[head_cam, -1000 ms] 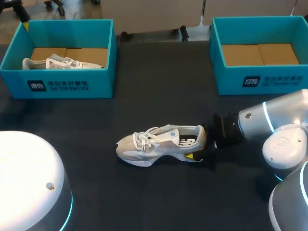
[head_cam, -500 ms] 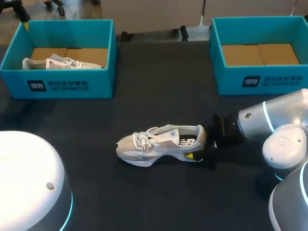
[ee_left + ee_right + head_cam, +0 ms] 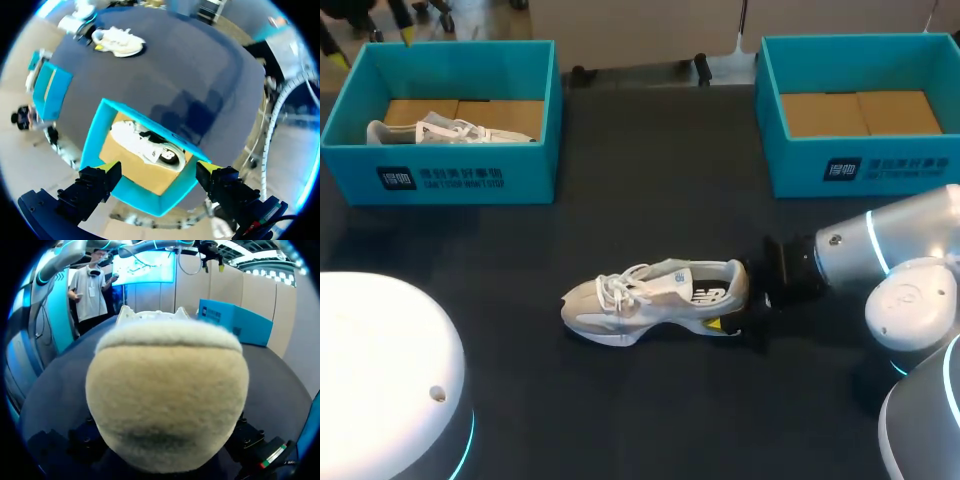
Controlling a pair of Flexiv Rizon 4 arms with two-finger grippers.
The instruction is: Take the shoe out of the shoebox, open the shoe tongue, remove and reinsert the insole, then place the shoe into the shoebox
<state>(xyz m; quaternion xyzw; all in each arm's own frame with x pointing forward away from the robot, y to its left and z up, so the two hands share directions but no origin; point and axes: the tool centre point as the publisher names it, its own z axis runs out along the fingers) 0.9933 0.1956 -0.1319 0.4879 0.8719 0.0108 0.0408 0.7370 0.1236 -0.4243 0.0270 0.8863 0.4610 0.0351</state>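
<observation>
The white sneaker (image 3: 655, 298) stands mid-table, the right gripper (image 3: 742, 300) at its heel; whether it grips cannot be told. Farther off, the left gripper (image 3: 157, 169) hangs spread over the left shoebox (image 3: 92, 140), which holds a 2nd sneaker (image 3: 145, 145).

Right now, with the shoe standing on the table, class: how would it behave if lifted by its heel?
The shoe looks light for its size: mesh upper, thick foam-like sole. Lifted by the heel, its toe end would probably sag. The fuzzy heel padding likely squashes but resists slipping.
</observation>
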